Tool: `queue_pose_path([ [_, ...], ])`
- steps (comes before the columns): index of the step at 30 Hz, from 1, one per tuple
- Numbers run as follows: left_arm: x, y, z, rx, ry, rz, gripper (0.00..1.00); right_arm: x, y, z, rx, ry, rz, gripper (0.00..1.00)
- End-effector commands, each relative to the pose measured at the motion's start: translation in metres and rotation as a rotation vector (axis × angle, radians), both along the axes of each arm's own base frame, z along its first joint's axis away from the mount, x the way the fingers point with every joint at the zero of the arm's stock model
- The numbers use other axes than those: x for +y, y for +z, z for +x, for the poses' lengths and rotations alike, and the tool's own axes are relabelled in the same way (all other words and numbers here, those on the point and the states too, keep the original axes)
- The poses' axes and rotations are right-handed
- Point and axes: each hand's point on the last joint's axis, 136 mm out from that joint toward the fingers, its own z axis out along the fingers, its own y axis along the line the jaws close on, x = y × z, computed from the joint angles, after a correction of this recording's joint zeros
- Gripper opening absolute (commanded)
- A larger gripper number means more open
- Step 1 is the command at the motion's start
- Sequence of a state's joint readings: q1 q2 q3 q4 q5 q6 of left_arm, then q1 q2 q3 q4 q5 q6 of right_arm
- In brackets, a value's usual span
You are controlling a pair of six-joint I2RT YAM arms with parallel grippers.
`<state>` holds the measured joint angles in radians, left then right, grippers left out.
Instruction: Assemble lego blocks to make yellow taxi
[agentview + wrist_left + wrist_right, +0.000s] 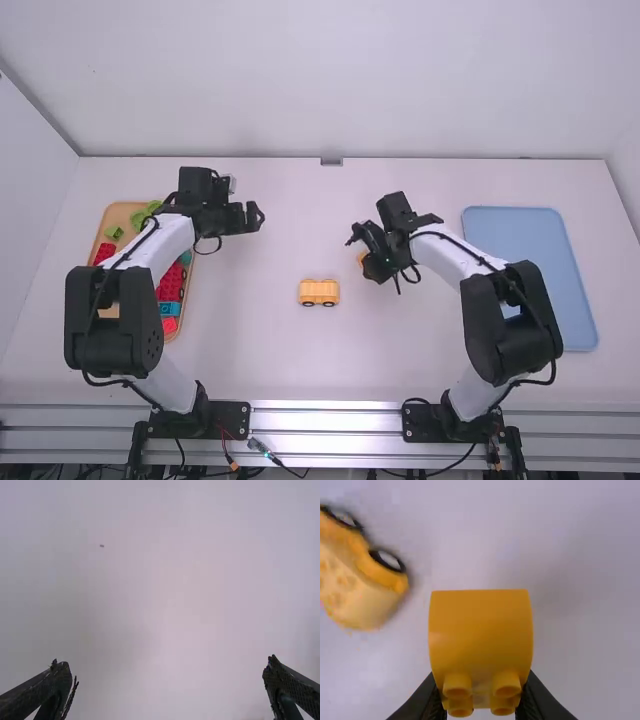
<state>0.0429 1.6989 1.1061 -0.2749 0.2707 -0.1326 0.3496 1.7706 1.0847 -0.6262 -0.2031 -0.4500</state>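
The yellow wheeled base stands on the table between the arms; the right wrist view catches the same yellow base with black wheels at its upper left. Right of it and a little farther back is my right gripper, and in its wrist view the right gripper is shut on an orange-yellow block whose studs face the fingers. My left gripper is over the table near the tray, and from its wrist the left gripper stands open with nothing between its fingers.
A wooden tray with red, green and blue blocks lies partly under the left arm at the far left. On the right, behind and beside the right arm, lies a blue tray.
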Motion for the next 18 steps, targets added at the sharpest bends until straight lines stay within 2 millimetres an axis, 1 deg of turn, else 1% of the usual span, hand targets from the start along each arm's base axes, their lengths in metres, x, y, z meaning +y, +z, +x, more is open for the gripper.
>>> queue_pose_path([
  [1, 0.011, 0.01, 0.003, -0.045, -0.031, 0.108, 0.99, -0.015, 0.008, -0.002, -0.047, 0.165, -0.087, 0.0],
  [4, 0.01, 0.011, 0.005, -0.062, -0.066, 0.133, 0.99, -0.02, 0.006, -0.017, -0.002, 0.254, -0.105, 0.0],
  [8, 0.011, 0.013, 0.008, -0.077, -0.065, 0.134, 0.99, -0.021, 0.006, -0.016, -0.01, 0.29, -0.109, 0.0],
  [10, 0.011, 0.014, 0.009, -0.083, -0.064, 0.135, 0.99, -0.02, 0.006, -0.019, -0.015, 0.357, -0.109, 0.0],
  [12, 0.011, 0.014, 0.009, -0.083, -0.064, 0.136, 0.99, -0.021, 0.005, -0.02, -0.016, 0.382, -0.111, 0.0],
  [16, 0.011, 0.014, 0.009, -0.09, -0.092, 0.155, 0.99, -0.017, -0.002, -0.023, -0.01, 0.467, -0.118, 0.0],
  [18, 0.011, 0.014, 0.009, -0.093, -0.101, 0.161, 0.99, -0.014, -0.006, -0.023, -0.009, 0.48, -0.119, 0.0],
])
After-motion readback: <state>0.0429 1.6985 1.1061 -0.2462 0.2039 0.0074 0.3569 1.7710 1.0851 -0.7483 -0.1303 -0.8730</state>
